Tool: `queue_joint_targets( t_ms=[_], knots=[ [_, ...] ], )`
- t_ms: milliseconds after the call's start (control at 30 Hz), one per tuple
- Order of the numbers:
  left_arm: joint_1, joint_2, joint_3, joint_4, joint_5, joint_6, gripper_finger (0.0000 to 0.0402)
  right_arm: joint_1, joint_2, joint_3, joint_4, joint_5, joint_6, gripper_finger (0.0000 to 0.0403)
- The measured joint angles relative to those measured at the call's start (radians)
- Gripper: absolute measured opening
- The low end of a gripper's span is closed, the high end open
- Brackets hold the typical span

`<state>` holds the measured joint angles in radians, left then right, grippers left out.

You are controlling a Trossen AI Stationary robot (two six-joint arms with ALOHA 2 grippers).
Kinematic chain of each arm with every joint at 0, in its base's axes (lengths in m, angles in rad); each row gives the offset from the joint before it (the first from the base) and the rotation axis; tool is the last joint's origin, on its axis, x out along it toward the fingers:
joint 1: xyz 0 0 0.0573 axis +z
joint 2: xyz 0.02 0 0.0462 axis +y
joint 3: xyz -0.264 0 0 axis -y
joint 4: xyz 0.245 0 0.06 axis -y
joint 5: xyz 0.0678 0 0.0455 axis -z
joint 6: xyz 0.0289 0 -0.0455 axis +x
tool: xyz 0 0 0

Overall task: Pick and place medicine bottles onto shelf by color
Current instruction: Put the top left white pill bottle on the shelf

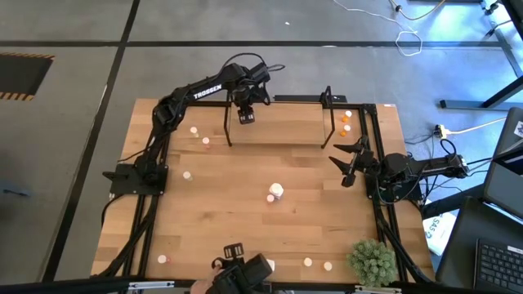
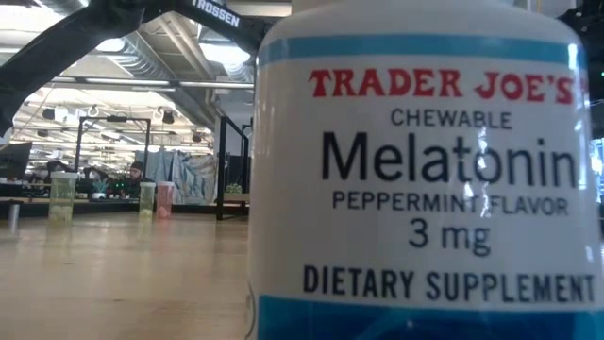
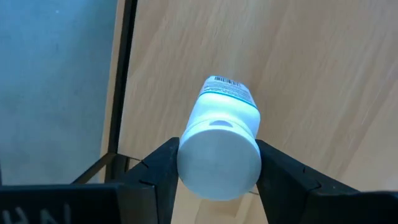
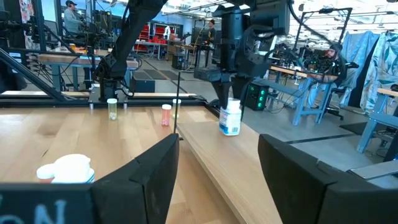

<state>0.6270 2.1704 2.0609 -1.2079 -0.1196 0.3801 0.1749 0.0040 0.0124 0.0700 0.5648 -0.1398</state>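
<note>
The left gripper (image 3: 217, 163) fingers clamp a white bottle (image 3: 221, 146) at the shelf (image 1: 278, 101) (orange ones beside it). Several bottles remain on the bench (image 1: 245, 204). Right gripper (image 1: 343, 162) fingers spread, empty.

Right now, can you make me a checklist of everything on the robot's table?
Surface: wooden table, mostly bare.
Job's things: white bottle held over the shelf; orange bottles beside its right end; small bottles scattered.
Clutter: green plant at a near corner.
Grippers: left gripper shut on the white bottle; right gripper open, waiting at the right edge.
Cables: white cords on the floor.
Surroundings: workshop benches, people beyond.
</note>
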Motion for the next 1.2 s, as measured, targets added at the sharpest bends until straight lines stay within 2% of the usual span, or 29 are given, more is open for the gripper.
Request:
queue_joint_targets(
  t_ms=[600,1200],
  knots=[
    [0.001,-0.003,0.001,0.009,-0.032,-0.034,0.0175,0.0,0.0,0.0,0.0,0.0,0.0,0.0223],
    [0.001,-0.003,0.001,0.009,-0.035,-0.029,0.0228,0.0,0.0,0.0,0.0,0.0,0.0,0.0223]
  ],
)
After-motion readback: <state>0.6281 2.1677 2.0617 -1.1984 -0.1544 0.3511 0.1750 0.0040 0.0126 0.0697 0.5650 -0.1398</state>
